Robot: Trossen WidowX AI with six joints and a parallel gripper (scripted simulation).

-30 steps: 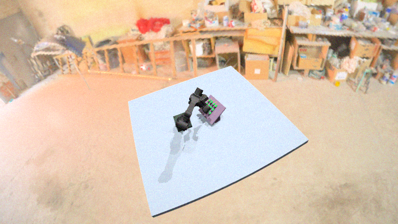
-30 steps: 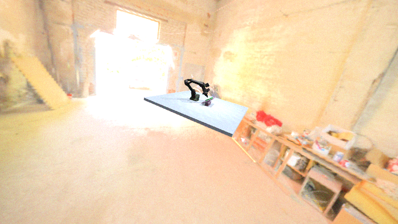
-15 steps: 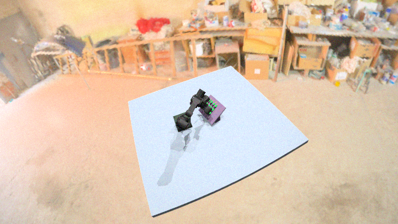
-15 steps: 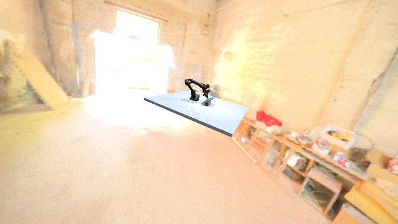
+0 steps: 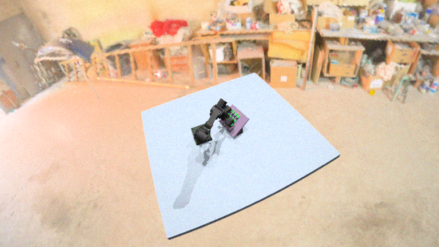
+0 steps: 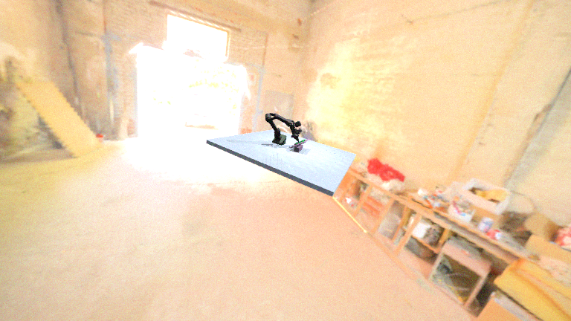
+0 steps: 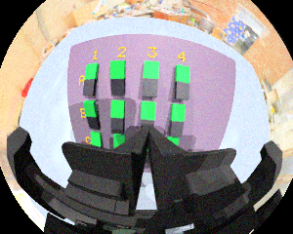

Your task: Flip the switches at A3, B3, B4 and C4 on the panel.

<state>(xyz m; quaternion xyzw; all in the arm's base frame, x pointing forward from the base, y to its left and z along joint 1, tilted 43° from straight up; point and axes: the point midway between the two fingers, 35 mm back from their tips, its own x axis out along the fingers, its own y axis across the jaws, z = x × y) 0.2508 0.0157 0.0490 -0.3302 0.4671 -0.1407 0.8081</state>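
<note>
The purple switch panel [image 5: 242, 122] [image 6: 297, 148] [image 7: 210, 88] has printed letters and numbers and rows of green-and-dark rocker switches. In the wrist view, A3 [image 7: 150, 70] and B4 [image 7: 178, 112] show whole. B3 [image 7: 147, 111] has its green far half showing and its grey near half just beyond the fingertips. Of C4 [image 7: 173, 139] only a green piece shows beside the right finger; C3 is hidden by the fingers. Which ends are raised is hard to tell. My gripper [image 7: 148, 131] [image 6: 297, 140] is shut and empty, low over the panel by B3's near end; contact cannot be told.
Other switches A1 [image 7: 92, 71], A2 [image 7: 117, 69], A4 [image 7: 182, 73], B1 [image 7: 90, 108] and B2 [image 7: 117, 108] stand around. C1 [image 7: 96, 138] and C2 [image 7: 118, 139] show partly. The panel stands on a pale table [image 5: 259, 166] beside the arm's base [image 5: 201, 135].
</note>
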